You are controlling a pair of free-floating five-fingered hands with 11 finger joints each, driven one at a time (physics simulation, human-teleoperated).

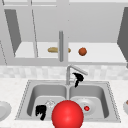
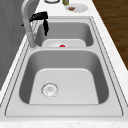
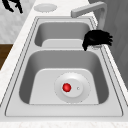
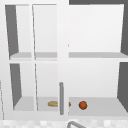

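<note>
your right hand (image 1: pixel 78 78) hangs at the faucet (image 1: pixel 71 72), just beside the base and under the spout, fingers stretched forward, grasping nothing; the faucet is the nearest thing to it, rising at the divider between the two basins. below, a plate (image 3: pixel 72 87) lies flat in the right basin with a small red ball (image 3: pixel 66 87) on it, well apart from that hand. your left hand (image 1: pixel 41 111) floats idle by the sink's (image 1: pixel 27 90) front left rim, fingers hanging relaxed.

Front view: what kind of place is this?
A simulated kitchen, most likely: a double-basin steel sink with a faucet, an open wall cabinet above holding food, and a plate in the right basin.
</note>
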